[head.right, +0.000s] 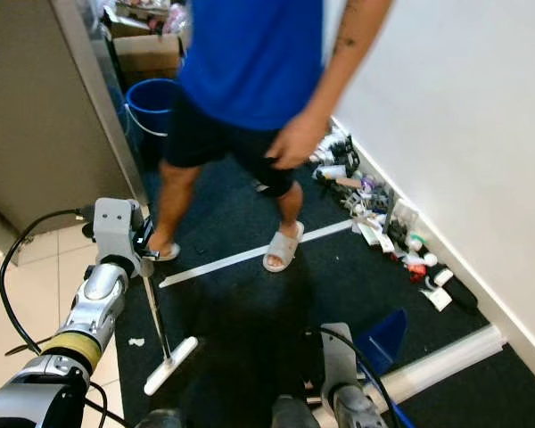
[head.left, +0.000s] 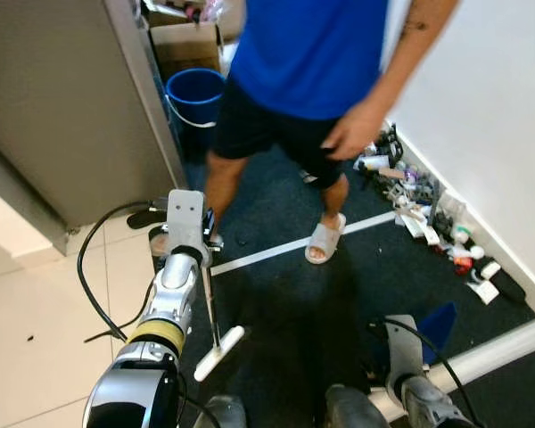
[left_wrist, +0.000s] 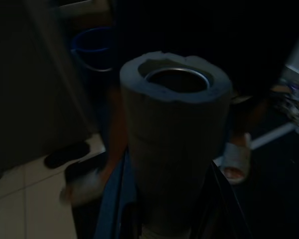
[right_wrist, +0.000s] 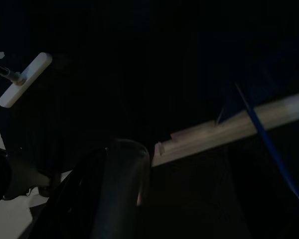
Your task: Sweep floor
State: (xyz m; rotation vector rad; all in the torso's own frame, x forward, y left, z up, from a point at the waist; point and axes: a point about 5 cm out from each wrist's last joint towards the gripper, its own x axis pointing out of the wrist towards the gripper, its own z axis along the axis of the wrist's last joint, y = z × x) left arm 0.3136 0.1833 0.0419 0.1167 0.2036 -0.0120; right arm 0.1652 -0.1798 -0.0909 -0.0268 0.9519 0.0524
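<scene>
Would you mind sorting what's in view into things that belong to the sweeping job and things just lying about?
Belongs to the job:
- broom, handle in the left gripper
- blue dustpan near the right gripper

Just lying about:
- blue bucket
- cardboard box
- bottles and clutter along the wall
- person standing ahead

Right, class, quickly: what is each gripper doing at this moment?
Left gripper: shut on the broom handle.
Right gripper: low by the dustpan; fingers cannot be told.

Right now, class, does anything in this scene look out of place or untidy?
Yes. A jumble of small bottles and packets lies strewn along the foot of the white wall on the dark carpet, and a person stands right in the broom's path.
</scene>
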